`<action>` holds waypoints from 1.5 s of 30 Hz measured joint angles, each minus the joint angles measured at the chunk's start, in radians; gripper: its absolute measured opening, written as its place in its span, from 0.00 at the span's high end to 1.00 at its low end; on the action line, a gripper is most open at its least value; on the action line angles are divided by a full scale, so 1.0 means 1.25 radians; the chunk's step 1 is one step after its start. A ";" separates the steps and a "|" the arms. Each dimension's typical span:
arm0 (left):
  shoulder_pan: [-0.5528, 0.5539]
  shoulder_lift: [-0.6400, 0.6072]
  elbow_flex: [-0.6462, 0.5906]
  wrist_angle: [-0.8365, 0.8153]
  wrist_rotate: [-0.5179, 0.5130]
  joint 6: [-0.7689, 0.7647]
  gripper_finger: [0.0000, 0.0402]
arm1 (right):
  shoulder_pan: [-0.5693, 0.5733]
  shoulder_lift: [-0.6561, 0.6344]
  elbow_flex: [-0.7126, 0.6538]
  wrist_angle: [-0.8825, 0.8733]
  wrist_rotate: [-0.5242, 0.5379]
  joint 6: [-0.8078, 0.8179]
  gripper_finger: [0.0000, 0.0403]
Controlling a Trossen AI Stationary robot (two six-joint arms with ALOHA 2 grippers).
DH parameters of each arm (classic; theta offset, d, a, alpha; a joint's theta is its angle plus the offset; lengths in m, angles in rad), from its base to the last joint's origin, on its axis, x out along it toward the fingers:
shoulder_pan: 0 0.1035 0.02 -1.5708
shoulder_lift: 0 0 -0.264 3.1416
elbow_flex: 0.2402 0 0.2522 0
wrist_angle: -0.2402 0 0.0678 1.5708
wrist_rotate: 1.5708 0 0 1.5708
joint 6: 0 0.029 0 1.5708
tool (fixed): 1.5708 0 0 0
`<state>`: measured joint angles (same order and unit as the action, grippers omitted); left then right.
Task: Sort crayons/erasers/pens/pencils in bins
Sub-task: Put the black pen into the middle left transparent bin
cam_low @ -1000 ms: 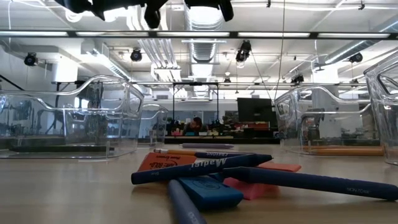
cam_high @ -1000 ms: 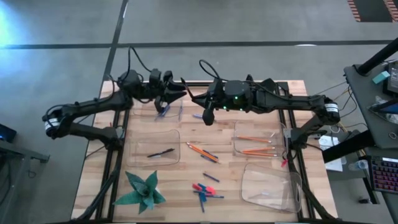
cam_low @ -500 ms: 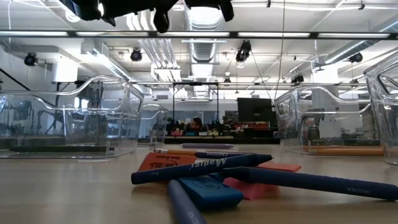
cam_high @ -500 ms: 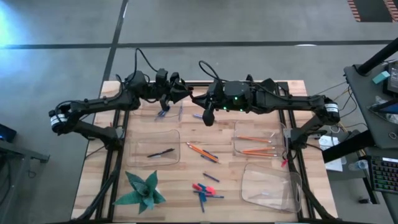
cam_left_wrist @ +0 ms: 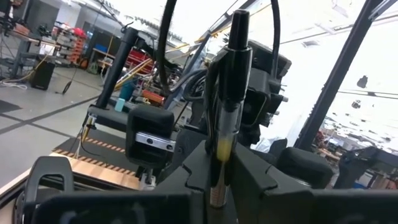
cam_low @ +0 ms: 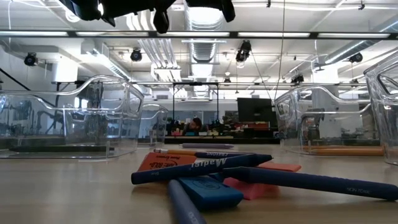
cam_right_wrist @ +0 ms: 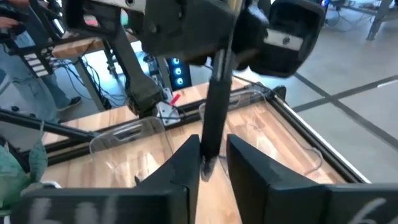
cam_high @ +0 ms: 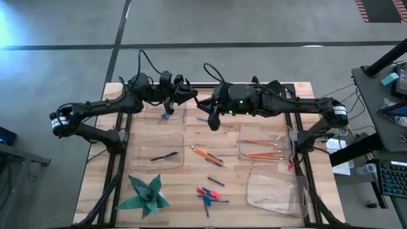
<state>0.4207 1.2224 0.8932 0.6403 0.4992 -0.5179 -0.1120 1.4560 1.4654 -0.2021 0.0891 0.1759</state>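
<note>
up at 12 o'clock above the table (cam_high: 191,172), find both arms meeting tip to tip. see the left gripper (cam_left_wrist: 219,163) clamped tight on a pen (cam_left_wrist: 225,124), holding it upright by the barrel with the dark cap end poking out beyond the fingers. note the right gripper (cam_right_wrist: 210,163) facing it, fingers a little apart on either side of the same pen's other end, with a sliver of gap on one side.

down on the table, count four bins (cam_high: 180,147): at 11 o'clock with thin blue sticks (cam_high: 167,115), at 9 o'clock with one black stick (cam_high: 165,156), at 3 o'clock with orange pencils (cam_high: 261,147), at 5 o'clock with nothing to make out inside. find two more pencils lying loose near the centre, just beside the 9 o'clock bin. at 6 o'clock, see the erasers (cam_high: 205,191), pink-red and blue, heaped under and touching crossed blue sticks. at 7 o'clock, spot a green paper plant (cam_high: 146,194).
</note>
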 joint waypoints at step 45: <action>-0.449 -0.069 -0.021 -1.144 -0.525 -0.159 0.94 | 0.069 0.182 -0.038 -0.395 0.217 0.165 0.69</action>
<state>-0.1407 1.1364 0.8668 -0.7898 -0.1577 -0.7170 -0.0251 1.6834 1.4176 -0.6965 0.3599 0.3816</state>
